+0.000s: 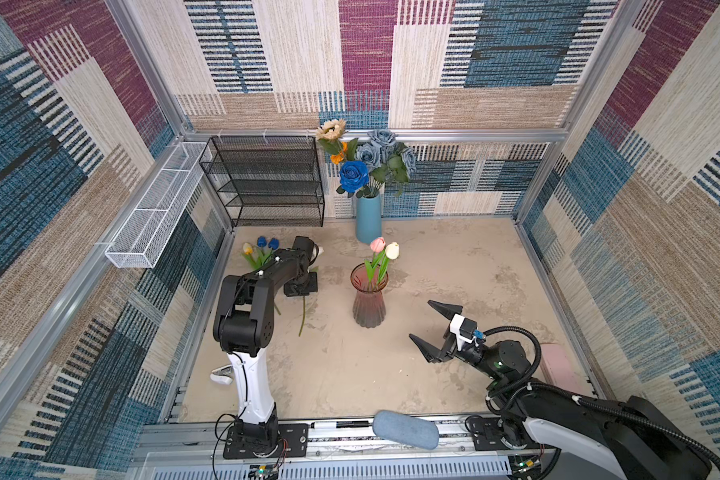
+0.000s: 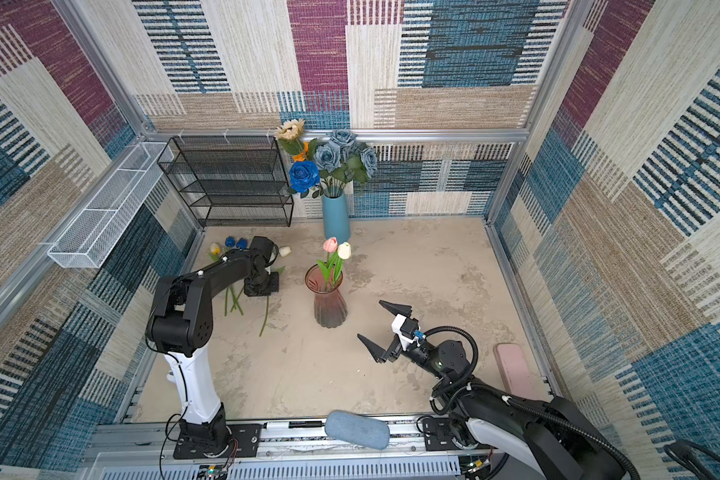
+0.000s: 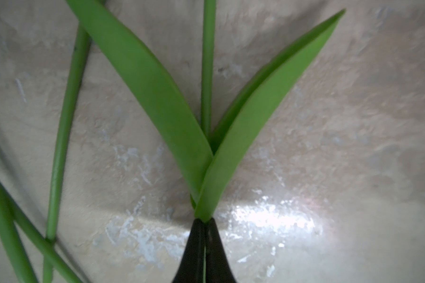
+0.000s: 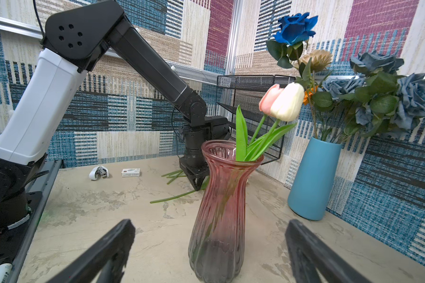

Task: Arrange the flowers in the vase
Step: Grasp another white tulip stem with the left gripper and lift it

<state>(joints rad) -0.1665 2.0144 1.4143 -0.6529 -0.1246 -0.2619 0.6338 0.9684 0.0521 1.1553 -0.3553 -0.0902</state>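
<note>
left pincer (image 3: 204,221) clenched low on a tulip stem (image 3: 207,61), right pincer (image 1: 420,319) gaping. i'd lift slow, then stem-first into the pink vase (image 1: 368,299).

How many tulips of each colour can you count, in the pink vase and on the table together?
Pink tulip: 1
White tulips: 2
Yellow tulip: 1
Blue tulips: 2
Total: 6

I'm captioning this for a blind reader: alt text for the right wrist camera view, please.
A pink glass vase holding a pink tulip and a white tulip stands beyond the open right gripper. Behind it, the left gripper is shut on a loose tulip stem on the table.
</note>
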